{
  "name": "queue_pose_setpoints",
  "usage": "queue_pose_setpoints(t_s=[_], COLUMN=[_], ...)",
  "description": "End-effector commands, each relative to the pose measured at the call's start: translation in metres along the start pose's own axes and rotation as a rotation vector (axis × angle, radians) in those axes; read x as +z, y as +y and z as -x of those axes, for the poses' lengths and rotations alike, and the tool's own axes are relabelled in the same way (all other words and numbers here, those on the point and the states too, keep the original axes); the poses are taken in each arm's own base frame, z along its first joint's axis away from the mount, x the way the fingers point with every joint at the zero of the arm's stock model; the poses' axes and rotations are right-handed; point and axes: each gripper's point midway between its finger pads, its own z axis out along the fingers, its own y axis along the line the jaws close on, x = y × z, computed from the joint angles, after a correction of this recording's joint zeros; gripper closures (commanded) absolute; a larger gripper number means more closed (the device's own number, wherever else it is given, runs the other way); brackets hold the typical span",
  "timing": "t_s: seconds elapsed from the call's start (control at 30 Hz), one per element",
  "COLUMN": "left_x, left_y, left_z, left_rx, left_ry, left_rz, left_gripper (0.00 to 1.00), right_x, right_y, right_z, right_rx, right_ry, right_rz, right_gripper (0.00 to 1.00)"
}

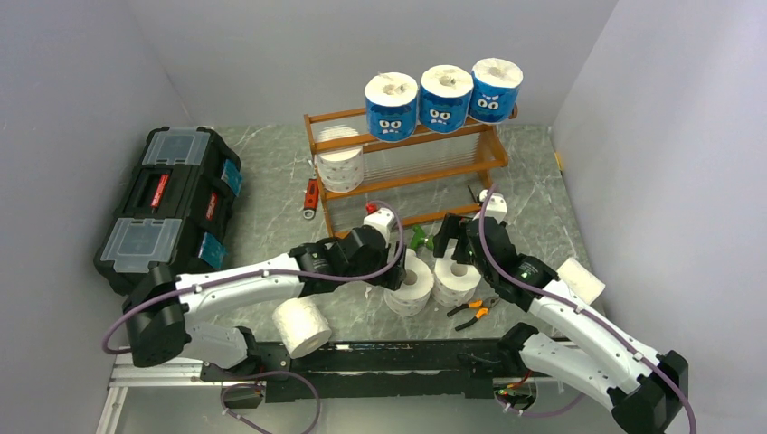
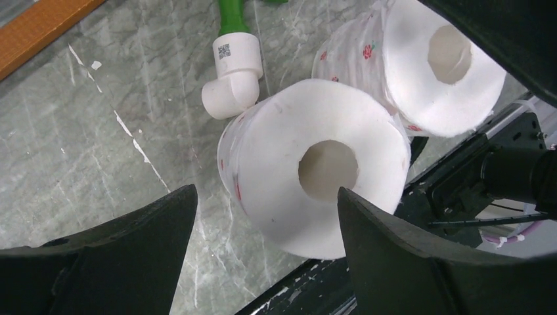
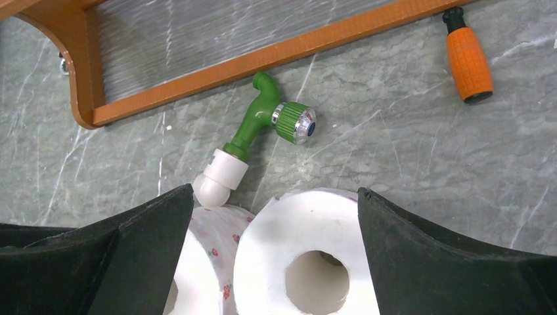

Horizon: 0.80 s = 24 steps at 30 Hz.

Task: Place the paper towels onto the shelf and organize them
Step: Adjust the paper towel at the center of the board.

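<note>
**Shelf part-filled, two rolls about to be picked**

Of the paper towels, three blue-wrapped rolls (image 1: pixel 443 98) line the top tier of the shelf (image 1: pixel 311 136), and some white rolls (image 1: pixel 340 163) sit at the left of its middle tier. In front of the shelf we see two upright rolls touching on the table (image 1: pixel 271 208). The left gripper (image 2: pixel 266 191) straddles one roll (image 2: pixel 315 170), jaws closing, with a gap on one side. The right gripper (image 3: pixel 274 193) straddles its neighbour (image 3: pixel 309 262), jaws wide and nothing grasped. Another loose roll (image 1: pixel 301 325) and a far roll (image 1: pixel 581 278) lie beside the arms. We judge the job about half done.
</note>
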Motion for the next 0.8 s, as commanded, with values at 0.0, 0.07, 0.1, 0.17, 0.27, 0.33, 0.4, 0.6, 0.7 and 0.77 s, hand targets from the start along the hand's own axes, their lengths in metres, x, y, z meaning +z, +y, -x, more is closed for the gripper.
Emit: queue_pose_setpoints(t_s=[0.0,0.07,0.1,0.17,0.27,0.33,0.4,0.6,0.7,0.77], left_x=[0.004,0.007,0.009,0.014,0.017,0.019,0.021,0.024,0.022,0.020], left_y=[-0.006,-0.008,-0.008,-0.007,-0.006,-0.006,-0.007,-0.010,-0.009,-0.007], left_z=[0.014,0.014,0.014,0.010,0.004,0.003,0.002,0.000,0.003,0.006], left_rx=[0.007,0.012,0.015,0.021,0.028,0.031,0.040,0.058,0.062,0.064], left_ry=[-0.025,-0.019,-0.014,0.010,0.032,0.037,0.048,0.065,0.054,0.044], left_rz=[0.026,0.028,0.030,0.041,0.051,0.052,0.048,0.041,0.047,0.056], left_gripper=[0.16,0.17,0.17,0.18,0.20,0.22,0.23,0.37,0.48,0.54], right_x=[-0.010,-0.012,-0.013,-0.014,-0.016,-0.016,-0.017,-0.017,-0.018,-0.019], right_y=[0.005,0.004,0.003,0.003,0.002,0.001,0.001,0.000,-0.002,-0.002], right_z=[0.014,0.013,0.012,0.012,0.013,0.013,0.013,0.013,0.014,0.014], right_rx=[-0.001,0.004,0.005,0.007,0.009,0.008,0.009,0.013,0.014,0.014], right_ry=[-0.028,-0.030,-0.030,-0.030,-0.036,-0.037,-0.040,-0.040,-0.047,-0.052], right_rz=[0.023,0.027,0.029,0.030,0.028,0.029,0.030,0.027,0.024,0.023], right_gripper=[0.03,0.03,0.03,0.03,0.03,0.03,0.03,0.04,0.04,0.04])
